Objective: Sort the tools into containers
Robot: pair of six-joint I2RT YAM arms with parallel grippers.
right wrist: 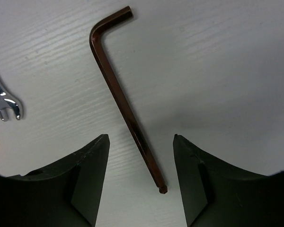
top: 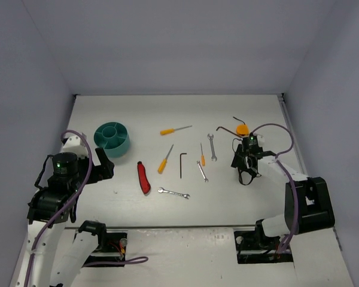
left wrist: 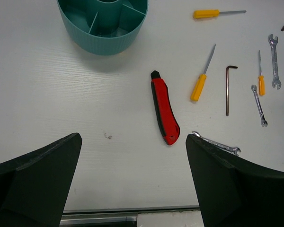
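My right gripper (right wrist: 141, 137) (top: 245, 161) hangs low over the table at the right. Its jaws stand apart on either side of a dark L-shaped hex key (right wrist: 120, 99) without touching it; the key's straight end lies between the fingertips. My left gripper (left wrist: 132, 139) (top: 102, 169) is wide open and empty at the left, near the teal tub (top: 116, 149) (left wrist: 104, 42). The red-and-black knife (top: 143, 178) (left wrist: 164, 109) lies just ahead of it.
In the middle lie orange screwdrivers (top: 175, 130) (top: 165, 159) (top: 202, 155), silver wrenches (top: 212, 146) (top: 201, 171) (top: 173, 192) and another hex key (top: 181, 164). A wrench head (right wrist: 4, 106) lies left of the right jaws. Walls enclose the table.
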